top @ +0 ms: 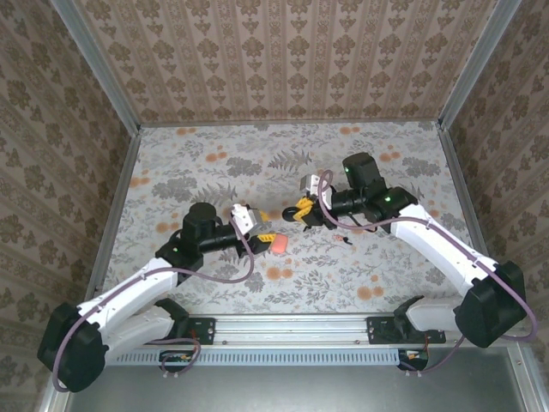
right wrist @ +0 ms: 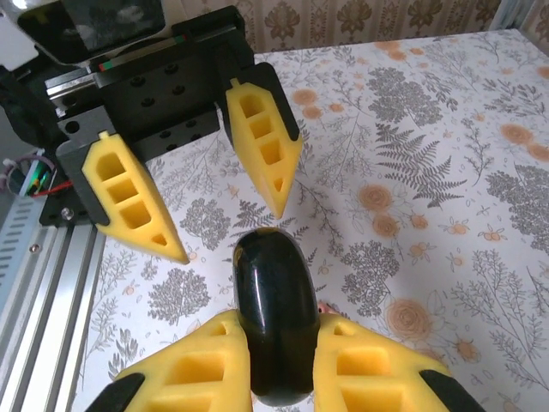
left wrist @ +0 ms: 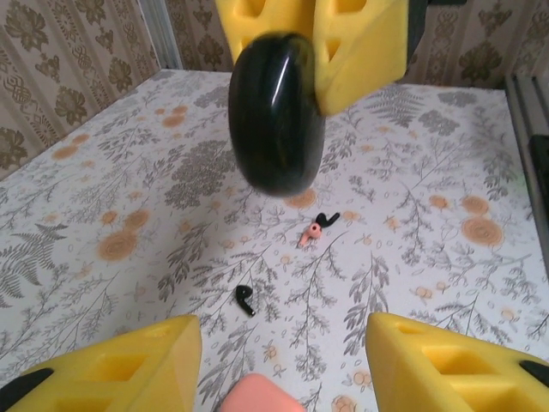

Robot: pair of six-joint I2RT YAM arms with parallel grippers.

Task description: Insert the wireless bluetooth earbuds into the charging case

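Black disc [right wrist: 274,283] sits pinched in my right gripper [right wrist: 279,330]; my left gripper [left wrist: 281,343] is open above the pink charging case [left wrist: 257,396], three earbuds [left wrist: 245,300] lying beyond on the table [left wrist: 429,172].

Two arms, left [top: 137,287] and right [top: 437,245]: white shells, black joints. Purple cable [top: 225,277] along each. Yellow wedge fingers [right wrist: 262,142], square cut-outs. Green light [top: 387,199] on right.
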